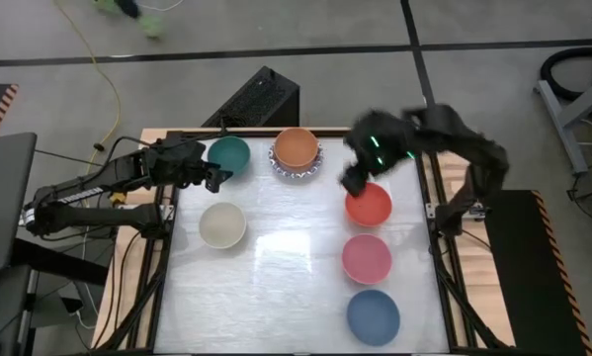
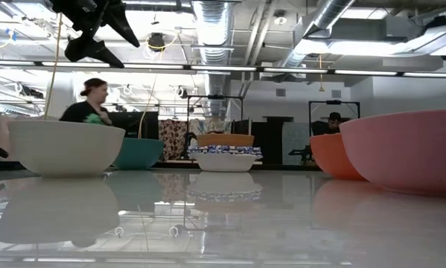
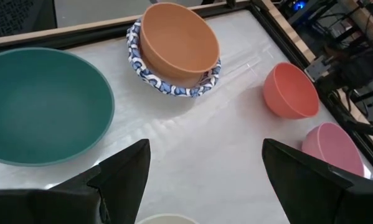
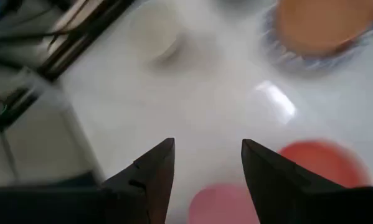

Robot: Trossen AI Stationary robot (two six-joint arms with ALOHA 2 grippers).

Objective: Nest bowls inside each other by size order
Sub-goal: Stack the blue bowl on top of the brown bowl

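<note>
We see the left tool [image 1: 214,179] wide and empty beside the teal bowl [image 1: 228,155]. The right tool [image 1: 353,184], fingers parted and empty, hovers by the red bowl [image 1: 368,206]. On the bench [image 1: 286,267], the orange bowl [image 1: 296,147] sits nested in a blue-patterned bowl [image 1: 297,172].

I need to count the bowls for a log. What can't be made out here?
- How many patterned bowls sit stacked under the orange bowl: it covers them, high and left wrist views.
- Blue bowl: missing from the low view.
- Right wrist view: motion blur smears the bowls' edges.
</note>
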